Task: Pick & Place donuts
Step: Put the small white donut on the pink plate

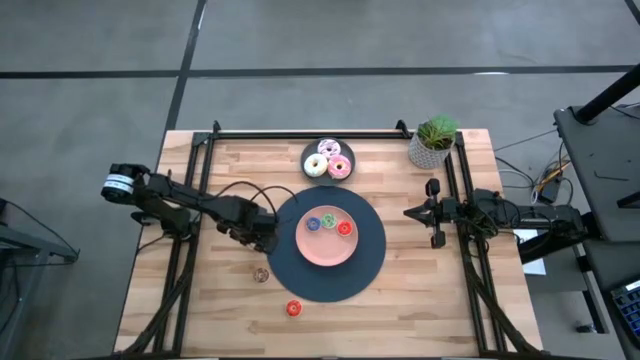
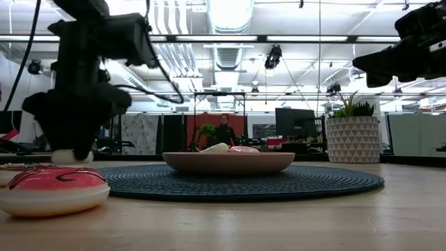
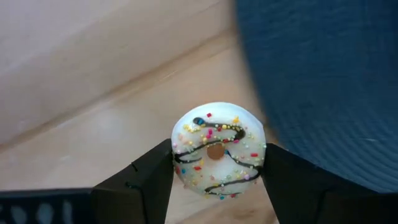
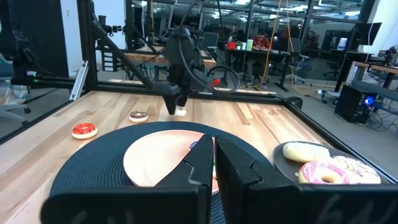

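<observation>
My left gripper [image 1: 265, 240] points down at the left edge of the dark round mat [image 1: 370, 270], shut on a tiny white donut [image 3: 217, 140] with coloured sprinkles and a dark drizzle. On the mat, the pink plate [image 1: 320, 252] holds tiny blue [image 1: 313, 222], green [image 1: 329, 220] and red [image 1: 345, 228] donuts. A brown tiny donut [image 1: 261, 274] and a red one [image 1: 293, 308] lie flat on the wood near the front. Three larger donuts [image 1: 329, 160] lie on the dark grey plate [image 1: 305, 160] at the back. At the table's right side my right gripper [image 1: 437, 213] is shut and level. My left gripper pinches the white donut by its outer rim [image 3: 179, 158], one finger [image 3: 155, 177] on each of two opposite sides. The fingers come from above, pointing down. The donut lies flat, its sprinkled top up. Whether it is clear of the wood I cannot tell.
A potted plant [image 1: 433, 142] stands at the back right corner. Black rails [image 1: 300, 133] run along the table's back edge and along both sides. Bare wood shows at the front right of the mat.
</observation>
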Available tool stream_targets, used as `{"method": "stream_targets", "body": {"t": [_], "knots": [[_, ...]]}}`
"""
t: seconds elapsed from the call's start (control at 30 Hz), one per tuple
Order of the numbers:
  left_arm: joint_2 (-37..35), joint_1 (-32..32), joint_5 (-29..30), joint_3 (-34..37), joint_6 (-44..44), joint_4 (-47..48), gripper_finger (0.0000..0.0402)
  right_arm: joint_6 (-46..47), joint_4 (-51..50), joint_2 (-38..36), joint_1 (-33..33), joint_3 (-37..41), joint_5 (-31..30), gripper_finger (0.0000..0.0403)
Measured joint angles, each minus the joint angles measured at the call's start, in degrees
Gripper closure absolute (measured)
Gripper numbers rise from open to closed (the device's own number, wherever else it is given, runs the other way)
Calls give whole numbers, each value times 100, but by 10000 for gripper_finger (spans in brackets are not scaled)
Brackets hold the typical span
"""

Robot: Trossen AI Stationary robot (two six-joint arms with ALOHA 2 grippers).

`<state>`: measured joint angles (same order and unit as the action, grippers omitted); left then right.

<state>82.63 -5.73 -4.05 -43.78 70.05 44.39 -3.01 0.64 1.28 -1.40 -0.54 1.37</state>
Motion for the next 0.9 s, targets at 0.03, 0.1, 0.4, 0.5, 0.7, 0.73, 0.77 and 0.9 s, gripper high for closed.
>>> {"method": "stream_targets", "body": {"t": [0.03, 0.1, 0.4, 0.5, 0.7, 0.73, 0.77, 0.9], "knots": [[0, 10, -11, -60, -64, 2, 200, 0, 0, 0, 0, 0, 1, 394], [0, 45, -16, -193, -228, 7, 200, 0, 0, 0, -1, 0, 0, 394], [111, 344, -15, -960, -1355, 17, 200, 0, 0, 0, -1, 0, 0, 394], [280, 452, -15, -1267, -1772, 37, 200, 0, 0, 0, 1, 0, 2, 394], [722, 581, -14, -1924, -2577, 17, 200, 0, 0, 0, -1, 0, 0, 394], [799, 591, -15, -2028, -2697, 22, 200, 0, 0, 0, -1, 0, 0, 394], [880, 592, -15, -2139, -2810, 26, 200, 0, 0, 0, 1, 0, 2, 394], [1192, 598, -22, -2549, -3214, 24, 200, 0, 0, 0, 0, 0, 1, 394]]}}
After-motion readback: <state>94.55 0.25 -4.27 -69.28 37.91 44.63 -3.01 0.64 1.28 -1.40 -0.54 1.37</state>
